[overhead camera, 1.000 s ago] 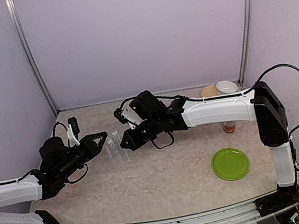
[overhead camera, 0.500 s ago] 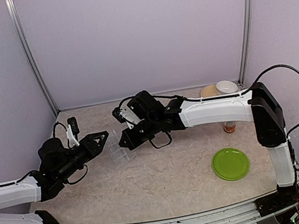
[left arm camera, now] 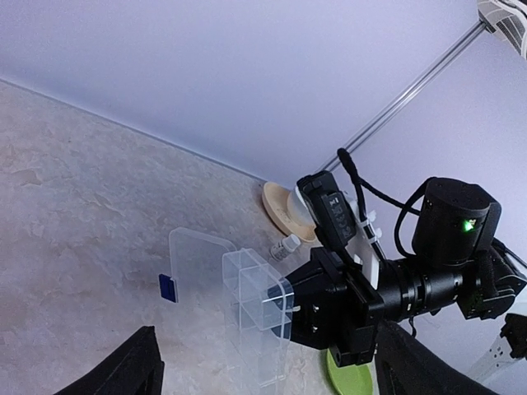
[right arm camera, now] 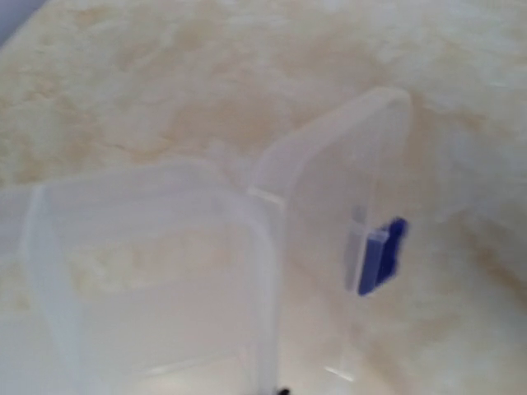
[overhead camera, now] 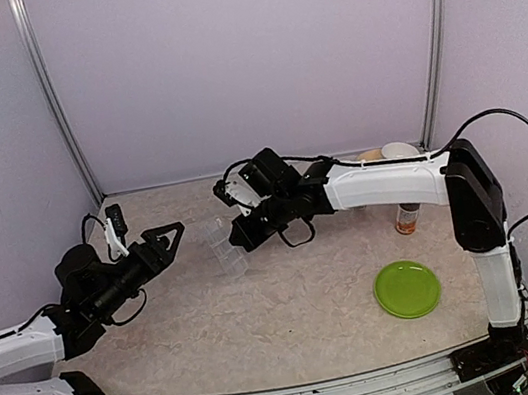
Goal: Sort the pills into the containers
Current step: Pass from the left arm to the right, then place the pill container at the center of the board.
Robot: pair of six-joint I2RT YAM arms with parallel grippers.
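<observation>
**A:** Where's the pill organiser (overhead camera: pixel 222 248)?

**B:** Left of the table's (overhead camera: pixel 295 324) middle, about ten o'clock from centre in the top view. It sits between the two grippers, tilted up on edge rather than lying flat. I can't tell whether its low edge touches the table.

**A:** Who has it?

**B:** The right gripper (overhead camera: pixel 238 234). Its jaws are pinched fully together on the organiser's three o'clock edge. The left wrist view shows the black fingers (left arm camera: pixel 306 317) clamped on the clear wall.

**A:** And the left gripper (overhead camera: pixel 170 239)?

**B:** It is spread wide and holds nothing. It sits at nine o'clock from the organiser, just beside it but apart. In its own camera the fingers (left arm camera: pixel 136 366) stand at the bottom corners of the view.

**A:** Is the lid shut?

**B:** No. The lid (left arm camera: pixel 198 263) is swung open, with the blue latch (left arm camera: pixel 167 286) on its free edge. The right wrist view shows that latch close up.

**A:** What else is on the table?

**B:** There's a green plate (overhead camera: pixel 407 288) at four o'clock and an amber bottle (overhead camera: pixel 406 221) at three. A white bowl (overhead camera: pixel 399 151) and a tan dish (overhead camera: pixel 369 160) sit at one o'clock by the back wall.
</observation>
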